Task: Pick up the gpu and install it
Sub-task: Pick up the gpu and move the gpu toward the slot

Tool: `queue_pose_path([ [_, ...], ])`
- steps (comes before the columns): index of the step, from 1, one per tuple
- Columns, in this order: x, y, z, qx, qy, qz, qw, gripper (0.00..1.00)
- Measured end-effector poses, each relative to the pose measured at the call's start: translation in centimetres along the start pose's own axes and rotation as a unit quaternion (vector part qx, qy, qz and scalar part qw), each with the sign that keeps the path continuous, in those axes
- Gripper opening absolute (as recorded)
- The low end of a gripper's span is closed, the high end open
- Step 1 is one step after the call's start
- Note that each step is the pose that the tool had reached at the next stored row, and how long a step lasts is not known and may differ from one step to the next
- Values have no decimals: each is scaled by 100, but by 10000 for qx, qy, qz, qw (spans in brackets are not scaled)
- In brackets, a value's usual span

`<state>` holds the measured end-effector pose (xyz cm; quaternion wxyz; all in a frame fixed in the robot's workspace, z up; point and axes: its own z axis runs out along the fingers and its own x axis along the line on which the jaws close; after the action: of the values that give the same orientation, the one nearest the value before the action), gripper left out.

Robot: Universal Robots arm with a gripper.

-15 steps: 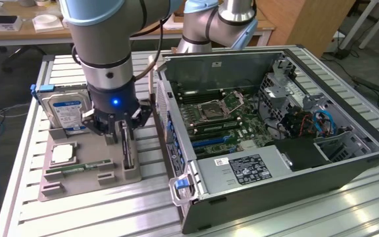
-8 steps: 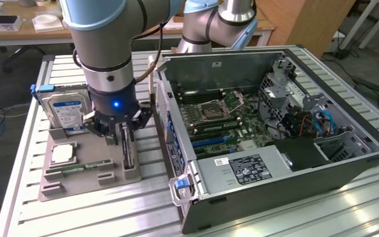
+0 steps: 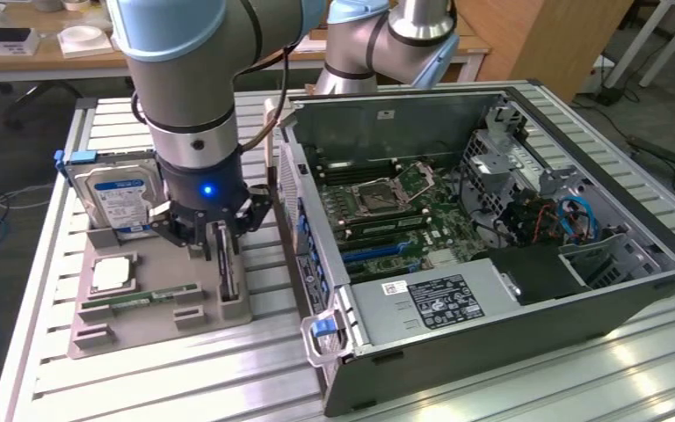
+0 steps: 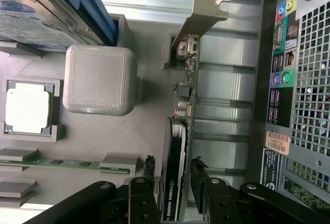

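The gpu [image 3: 228,274] [image 4: 175,146] stands on edge in a slot of the one grey holder tray [image 3: 138,332], at the tray's side nearest the computer case [image 3: 619,290]. In the exterior view it reads as a single narrow dark strip. The wrist view shows its black shroud, green board edge and bent metal end bracket.

The hand [image 3: 222,242] [image 4: 172,160] is down over the card and open, with two fingers [image 4: 149,168] straddling it, one on each side. One finger stands clear of the shroud and the other is just beside the board edge. Nothing is gripped.

The tray also holds three more parts:
- one hard drive [image 3: 120,198] with a blue-white label, upright at the far end;
- one square processor chip [image 3: 112,274], lying flat;
- one slim green memory stick [image 3: 138,299], in its groove near the chip.

A raised grey block [image 4: 100,79] sits between the chip and the card.

One case lies open on the slatted metal surface [image 3: 103,391], just beside the tray on the exterior view's right. Its motherboard [image 3: 396,211] is exposed, with one power supply [image 3: 431,299] at the near end.
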<state>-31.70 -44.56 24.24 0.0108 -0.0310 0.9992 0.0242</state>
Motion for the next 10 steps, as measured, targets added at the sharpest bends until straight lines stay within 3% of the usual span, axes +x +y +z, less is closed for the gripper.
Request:
queue_pose_path([
  [10, -3, 46, 14, 0, -1, 0, 10000, 42],
])
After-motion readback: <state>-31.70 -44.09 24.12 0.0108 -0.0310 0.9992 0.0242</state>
